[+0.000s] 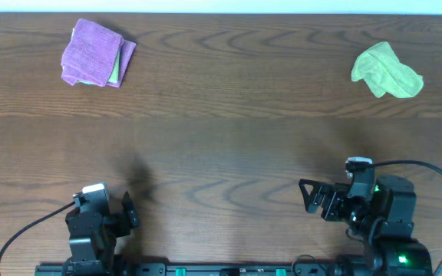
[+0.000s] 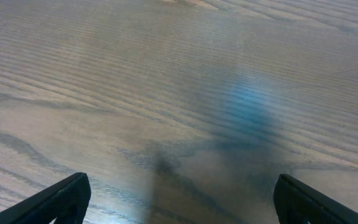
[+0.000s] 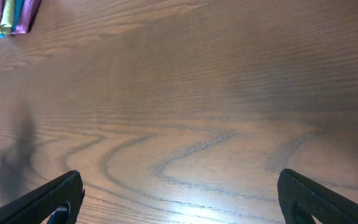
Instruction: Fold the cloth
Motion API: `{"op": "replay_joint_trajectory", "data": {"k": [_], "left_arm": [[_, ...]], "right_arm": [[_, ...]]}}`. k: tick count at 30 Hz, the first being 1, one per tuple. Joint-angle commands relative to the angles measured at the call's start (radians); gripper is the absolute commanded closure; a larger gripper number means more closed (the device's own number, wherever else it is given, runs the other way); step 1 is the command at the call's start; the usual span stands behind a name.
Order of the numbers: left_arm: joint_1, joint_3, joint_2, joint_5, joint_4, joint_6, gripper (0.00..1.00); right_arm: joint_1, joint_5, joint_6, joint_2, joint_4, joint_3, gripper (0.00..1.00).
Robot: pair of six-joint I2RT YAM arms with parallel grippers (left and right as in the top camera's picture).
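A crumpled yellow-green cloth point(image 1: 386, 70) lies at the far right of the table. A stack of folded cloths, purple on top with a green one under it point(image 1: 94, 54), lies at the far left; its edge shows in the right wrist view point(image 3: 8, 15). My left gripper point(image 1: 131, 211) is open and empty near the front left edge, over bare wood point(image 2: 179, 199). My right gripper point(image 1: 311, 195) is open and empty near the front right, over bare wood point(image 3: 179, 199). Both grippers are far from the cloths.
The wooden table point(image 1: 221, 146) runs the full width of the view. The arms' bases and cables sit along the front edge point(image 1: 221, 268).
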Motion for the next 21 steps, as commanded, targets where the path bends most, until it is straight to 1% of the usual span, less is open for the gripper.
{"op": "replay_joint_trajectory", "data": {"k": [1,4,7,12,14,18,21], "left_arm": [[-0.006,-0.035,-0.008,-0.018,-0.045,0.011,0.05],[-0.006,-0.035,-0.008,-0.018,-0.045,0.011,0.05],[-0.006,-0.035,-0.008,-0.018,-0.045,0.011,0.05],[-0.006,-0.035,-0.008,-0.018,-0.045,0.011,0.05],[-0.006,-0.035,-0.008,-0.018,-0.045,0.011,0.05],[-0.006,-0.035,-0.008,-0.018,-0.045,0.011,0.05],[-0.006,-0.035,-0.008,-0.018,-0.045,0.011,0.05]], "right_arm": [[-0.007,-0.006,0.008,-0.005,-0.002,-0.001,0.01],[-0.006,-0.001,0.007,-0.008,0.015,-0.001,0.01],[-0.003,0.153,-0.011,-0.022,0.029,-0.006,0.01],[0.033,0.257,-0.198,-0.071,0.11,-0.051,0.01],[0.062,0.315,-0.246,-0.113,0.144,-0.087,0.01],[0.097,0.426,-0.251,-0.231,0.15,-0.171,0.01],[0.098,0.442,-0.26,-0.32,0.149,-0.229,0.01]]}}
